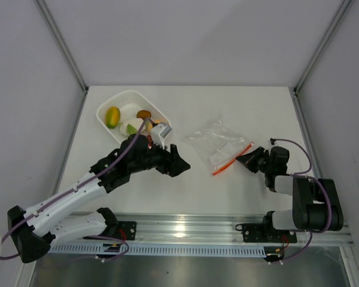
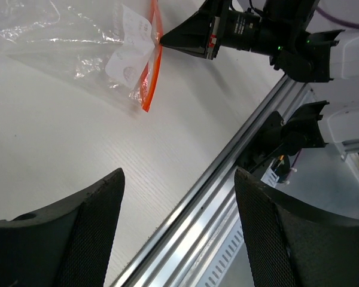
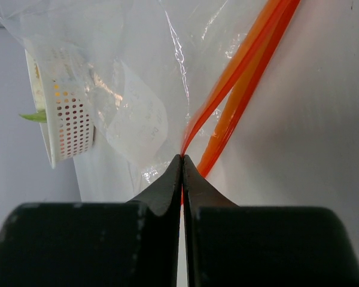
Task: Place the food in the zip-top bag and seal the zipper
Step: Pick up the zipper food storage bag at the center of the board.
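The clear zip-top bag (image 1: 215,140) lies flat and crinkled at mid-table, with nothing inside it. Its red-orange zipper (image 1: 232,158) runs along the near-right edge. My right gripper (image 1: 246,156) is shut on one lip of that zipper (image 3: 245,66), and in the right wrist view the strip splits in two just past the fingertips (image 3: 182,158). The food sits in the white mesh basket (image 1: 128,95): a yellow-green mango (image 1: 112,116), a white-and-green piece (image 1: 132,127) and a brown piece (image 1: 144,114). Left of the bag, my left gripper (image 1: 178,162) hangs open and holds nothing.
The left arm's wrist overlaps the basket's near-right corner. An aluminium rail (image 1: 185,230) runs along the near table edge. Grey walls close in the back and both sides. In the left wrist view the bag (image 2: 60,42) and the right gripper (image 2: 164,40) lie ahead.
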Controlling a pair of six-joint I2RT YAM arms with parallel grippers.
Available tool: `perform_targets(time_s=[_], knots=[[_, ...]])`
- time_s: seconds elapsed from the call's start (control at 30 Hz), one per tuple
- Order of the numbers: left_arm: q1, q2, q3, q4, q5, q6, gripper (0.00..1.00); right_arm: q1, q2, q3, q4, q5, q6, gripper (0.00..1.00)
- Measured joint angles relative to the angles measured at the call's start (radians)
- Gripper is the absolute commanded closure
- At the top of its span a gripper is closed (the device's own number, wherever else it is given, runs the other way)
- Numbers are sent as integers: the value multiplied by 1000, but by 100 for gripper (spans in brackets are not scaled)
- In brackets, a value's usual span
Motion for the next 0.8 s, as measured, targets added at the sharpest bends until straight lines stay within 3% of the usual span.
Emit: perform_targets(time_s=[0.17,0.33,0.5,0.8], knots=[[-116,103,83,-2,-103,56,19,0,-77,7,-74,-10,4,100],[-212,243,178,0,-230,109,17,30,-281,74,-290,12,15,100],[-262,360,261,-13,-307,133,17,144,-447,201,-545,83,19,100],[-333,503,405,-50,-417,134,16,303,-532,277,-854,190,63,100]])
